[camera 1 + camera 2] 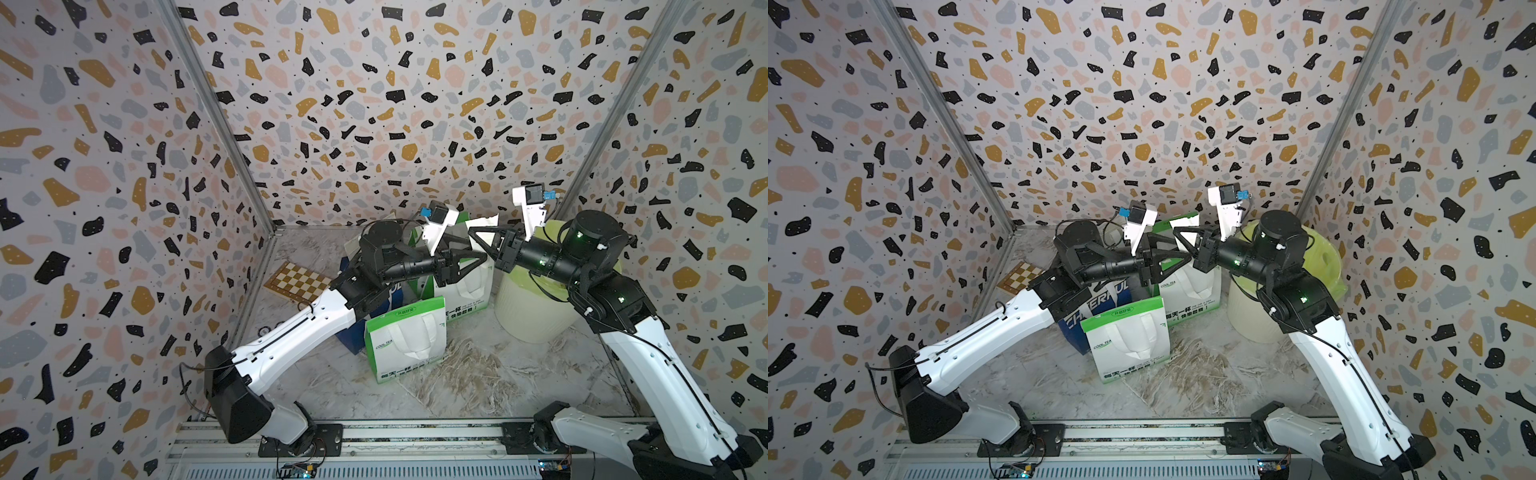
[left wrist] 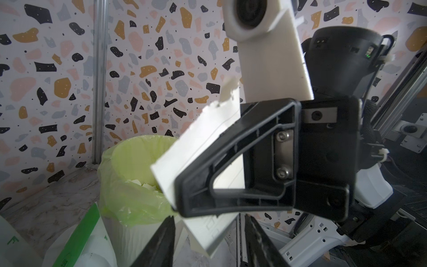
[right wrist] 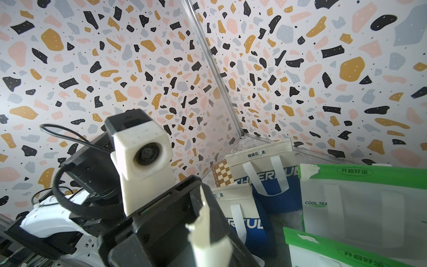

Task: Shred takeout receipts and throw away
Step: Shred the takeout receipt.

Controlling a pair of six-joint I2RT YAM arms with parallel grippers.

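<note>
A cream-white takeout receipt [image 2: 203, 138] with a torn top edge hangs in the air above the bags, and my right gripper [image 1: 471, 235] is shut on it. The right wrist view shows the slip edge-on [image 3: 204, 215] between the shut jaws. My left gripper [image 2: 209, 231] faces the right one tip to tip [image 1: 1187, 257]. Its jaws stand apart, with the receipt's lower corner [image 2: 208, 235] between them, touching neither. Several torn pieces [image 2: 143, 185] lie in the lined bin [image 2: 129, 161].
The pale bin with a yellow-green liner [image 1: 536, 307] stands at the right, under the right arm. Two green-and-white bags [image 1: 407, 336] [image 1: 461, 286] and two blue bags [image 1: 353, 332] stand mid-floor. A checkered board [image 1: 297, 282] lies by the left wall.
</note>
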